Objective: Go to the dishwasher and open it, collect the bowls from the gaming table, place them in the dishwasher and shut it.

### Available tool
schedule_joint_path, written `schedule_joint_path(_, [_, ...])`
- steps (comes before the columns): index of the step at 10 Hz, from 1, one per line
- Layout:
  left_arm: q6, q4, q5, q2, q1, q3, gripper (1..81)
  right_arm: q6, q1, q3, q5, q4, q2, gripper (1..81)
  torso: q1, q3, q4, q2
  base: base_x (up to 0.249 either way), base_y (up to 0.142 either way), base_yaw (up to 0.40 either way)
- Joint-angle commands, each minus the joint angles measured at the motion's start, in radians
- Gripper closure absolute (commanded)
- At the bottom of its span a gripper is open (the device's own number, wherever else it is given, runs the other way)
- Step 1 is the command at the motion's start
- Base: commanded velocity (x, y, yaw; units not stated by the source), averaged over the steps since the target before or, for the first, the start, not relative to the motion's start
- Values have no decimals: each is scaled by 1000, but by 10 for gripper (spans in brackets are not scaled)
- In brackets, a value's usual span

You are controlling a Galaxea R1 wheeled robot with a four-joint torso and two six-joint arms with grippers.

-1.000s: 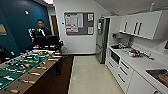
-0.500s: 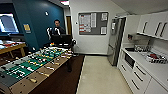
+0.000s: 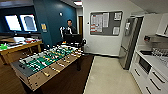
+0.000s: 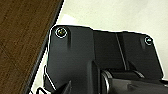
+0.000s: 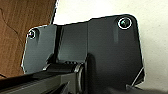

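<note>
At the far left of the head view stands the gaming table (image 3: 30, 45), long, with a yellow edge. It bears a white box, some red items and a lime green thing (image 3: 3, 46) that is too blurred to tell as a bowl. The dishwasher is out of view. Both wrist views look down past the robot's dark plate, onto the line where brown wood floor (image 4: 20, 37) meets pale floor (image 5: 155, 30).
A foosball table (image 3: 47, 63) stands close ahead on the left on dark floor. Behind it a person (image 3: 70, 31) stands at a control rig. On the right are a white kitchen counter (image 3: 155, 62) with drawers, a black built-in oven (image 3: 144, 64) and a steel fridge (image 3: 128, 42). Pale floor (image 3: 110, 77) runs between.
The whole head view has shifted right, so the camera has turned left. The foosball table now sits nearer the middle, and the left table has come into view.
</note>
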Motion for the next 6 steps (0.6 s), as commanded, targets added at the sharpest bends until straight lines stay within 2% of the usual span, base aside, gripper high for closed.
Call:
schedule_joint_path(1, [5,2,47,-2,-41,-4,10,-5,50,0,-45,-10,4,10,0,0,0,0,0,0,247])
schedule_joint_path(6, [4,3,47,0,-41,-4,10,-5,50,0,-45,-10,4,10,0,0,0,0,0,0,207])
